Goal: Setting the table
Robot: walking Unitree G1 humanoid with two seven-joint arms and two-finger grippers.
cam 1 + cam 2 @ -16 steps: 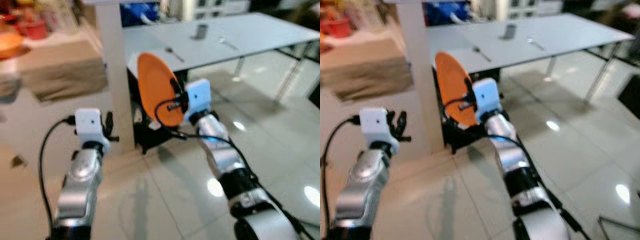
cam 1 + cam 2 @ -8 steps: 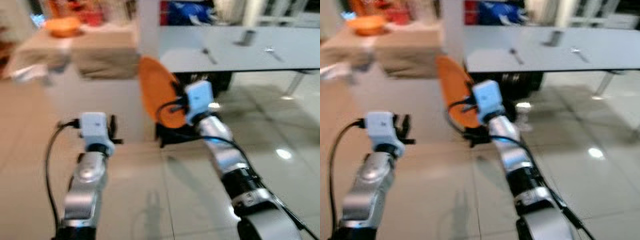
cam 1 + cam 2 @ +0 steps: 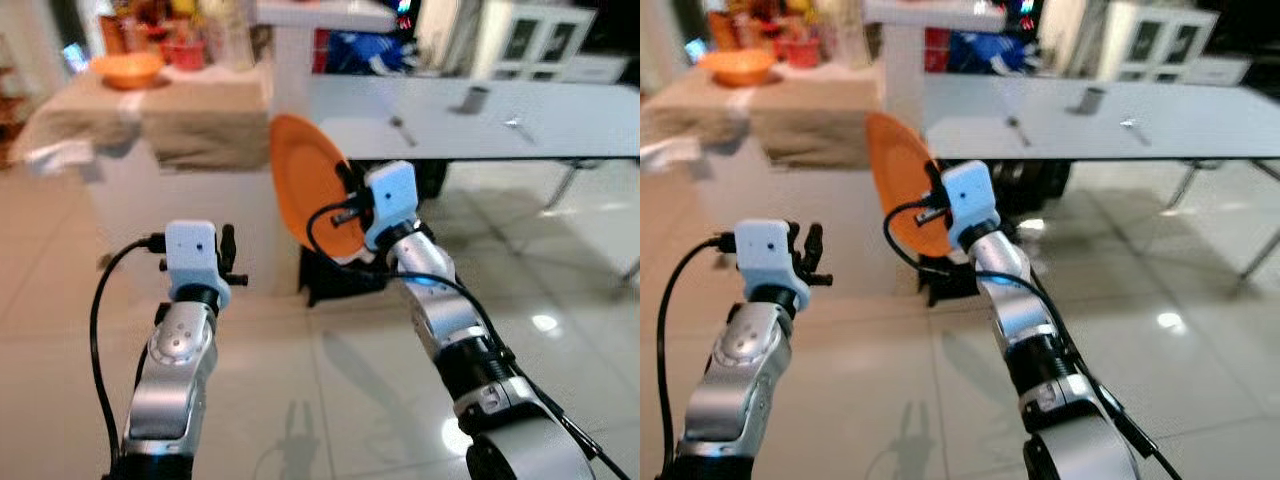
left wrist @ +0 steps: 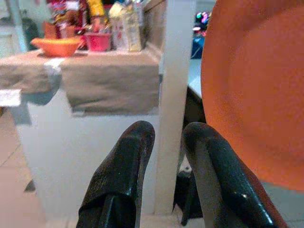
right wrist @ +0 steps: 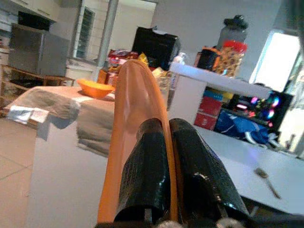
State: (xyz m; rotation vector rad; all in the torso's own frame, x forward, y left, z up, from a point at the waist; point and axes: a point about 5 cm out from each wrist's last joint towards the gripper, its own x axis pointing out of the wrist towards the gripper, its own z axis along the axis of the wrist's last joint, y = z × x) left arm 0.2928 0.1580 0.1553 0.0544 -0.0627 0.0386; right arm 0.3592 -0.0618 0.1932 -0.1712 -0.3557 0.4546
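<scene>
The right arm reaches forward and up, and the right gripper has its two black fingers clamped on the rim of the orange plate, one finger on each face. The plate stands on edge in the air, in front of the white pillar and short of the grey table. The left arm is raised beside it, bent at the elbow, and the left gripper points ahead with its fingers a little apart and nothing between them.

Compared with a second ago, the whole view has swung and sharpened: the table now stretches off to the right and the cloth-covered counter is in plain sight on the left. The grip on the plate has not changed.

On the counter sits an orange bowl; what it contains cannot be made out. On the table lie a spoon, a second utensil and a small dark cup.
</scene>
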